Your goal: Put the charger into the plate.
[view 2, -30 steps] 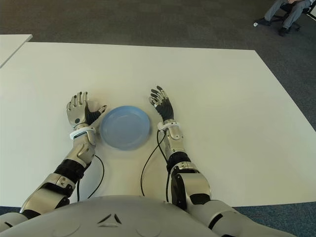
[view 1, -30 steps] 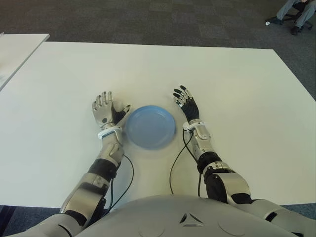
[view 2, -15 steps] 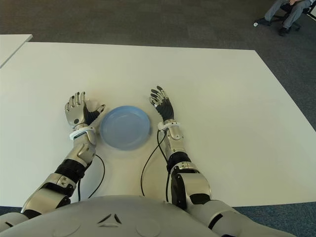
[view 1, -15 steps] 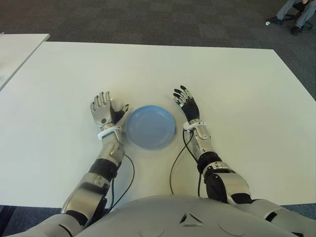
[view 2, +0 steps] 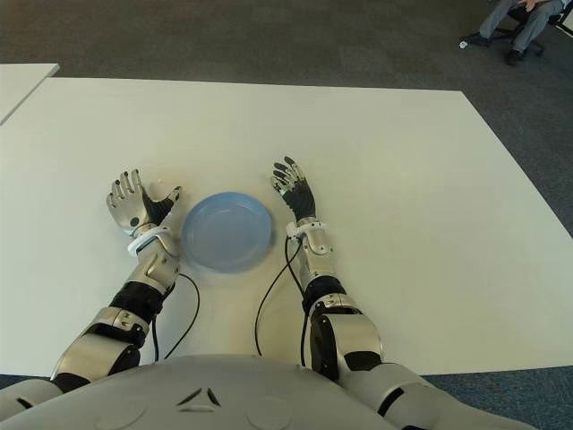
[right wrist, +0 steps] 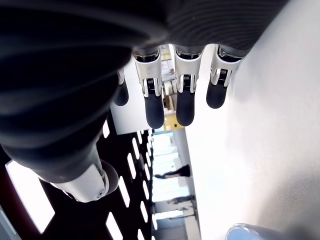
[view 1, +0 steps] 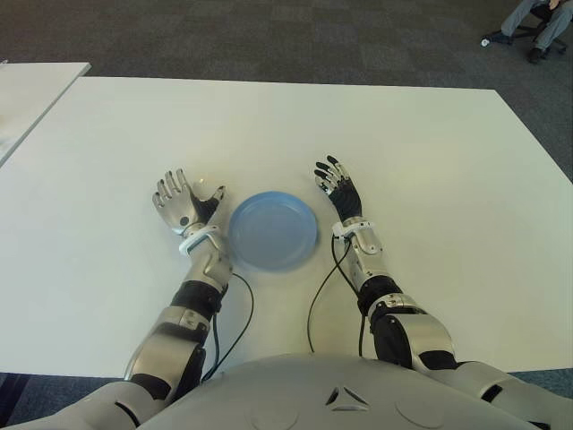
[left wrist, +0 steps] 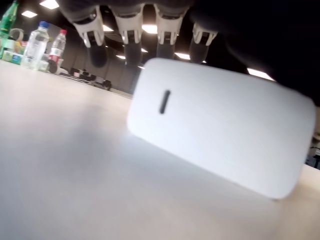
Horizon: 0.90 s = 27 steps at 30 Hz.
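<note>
Left of the plate (view 1: 272,229) | left hand (view 1: 182,205) spread over ungrasped charger (left wrist: 220,140) | right hand (view 1: 338,190) open, empty | plate unfilled

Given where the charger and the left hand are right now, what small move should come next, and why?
Probably close the left hand on the charger. The left wrist view shows the white charger lying on the table under the spread fingers, ungrasped. The blue plate just to its right holds nothing, and the right hand is open on the plate's other side.
</note>
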Available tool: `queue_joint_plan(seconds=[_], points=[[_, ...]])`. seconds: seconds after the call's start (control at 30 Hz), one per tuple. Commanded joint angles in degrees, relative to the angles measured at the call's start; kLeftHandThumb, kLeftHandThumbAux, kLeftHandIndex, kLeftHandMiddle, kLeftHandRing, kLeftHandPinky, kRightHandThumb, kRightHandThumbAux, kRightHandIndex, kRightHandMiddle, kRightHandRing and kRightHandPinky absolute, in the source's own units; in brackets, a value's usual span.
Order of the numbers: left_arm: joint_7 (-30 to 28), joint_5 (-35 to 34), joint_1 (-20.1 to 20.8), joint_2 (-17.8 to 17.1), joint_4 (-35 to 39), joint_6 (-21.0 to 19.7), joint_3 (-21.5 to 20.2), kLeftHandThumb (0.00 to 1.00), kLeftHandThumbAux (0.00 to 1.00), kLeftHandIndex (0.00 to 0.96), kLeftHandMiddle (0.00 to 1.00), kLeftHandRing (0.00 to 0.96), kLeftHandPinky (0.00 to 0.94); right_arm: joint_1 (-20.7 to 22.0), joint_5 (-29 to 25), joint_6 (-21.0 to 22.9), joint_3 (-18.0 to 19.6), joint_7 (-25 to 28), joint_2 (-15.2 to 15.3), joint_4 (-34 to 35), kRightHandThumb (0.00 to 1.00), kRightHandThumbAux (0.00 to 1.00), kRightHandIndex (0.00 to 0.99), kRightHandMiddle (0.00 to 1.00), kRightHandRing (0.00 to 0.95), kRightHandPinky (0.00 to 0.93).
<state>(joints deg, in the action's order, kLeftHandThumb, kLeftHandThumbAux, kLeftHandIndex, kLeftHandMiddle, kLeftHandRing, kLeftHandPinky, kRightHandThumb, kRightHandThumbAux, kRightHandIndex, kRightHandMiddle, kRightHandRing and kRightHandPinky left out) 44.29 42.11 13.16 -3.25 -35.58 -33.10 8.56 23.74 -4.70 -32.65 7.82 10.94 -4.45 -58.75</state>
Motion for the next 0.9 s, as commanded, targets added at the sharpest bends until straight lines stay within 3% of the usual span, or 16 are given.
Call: queue_joint_plan(seconds=[0.03,0.53,0.7,0.9], points=[[-0.1,-3.3,-2.6,2.0,-4.2,-2.4,-1.3,0.178,0.316,0.000,0.000,0.007,0.092,-1.6,-0.4,1.2,0.2,-0.2,-0.1,-1.9,0.083,0.725,0.085,0.209,0.166,0.130],[-2.3,-4.8,-2.3,1.8,-2.6,-7.0,-2.2,0.252,0.301,0.000,0.054,0.066,0.157,-1.5,-0.3,0.9,0.2,-0.5,-0.6,-2.1,0.073,0.727,0.086,0.204,0.163,0.126],[-14.9,-0.9,-4.8,-1.7,11.3,-16.9,3.2,0.262,0.315,0.000,0.094,0.088,0.164,-1.6,-0.4,1.1,0.2,-0.4,-0.7,-2.0,0.074,0.729,0.086,0.205,0.164,0.124],[-21.2,0.4,-6.5,-3.7,16.9,-19.5,6.3,0.282,0.324,0.000,0.121,0.090,0.130,-1.6,-0.6,1.3,0.4,-0.4,-0.8,-1.8,0.073,0.726,0.087,0.205,0.163,0.119]])
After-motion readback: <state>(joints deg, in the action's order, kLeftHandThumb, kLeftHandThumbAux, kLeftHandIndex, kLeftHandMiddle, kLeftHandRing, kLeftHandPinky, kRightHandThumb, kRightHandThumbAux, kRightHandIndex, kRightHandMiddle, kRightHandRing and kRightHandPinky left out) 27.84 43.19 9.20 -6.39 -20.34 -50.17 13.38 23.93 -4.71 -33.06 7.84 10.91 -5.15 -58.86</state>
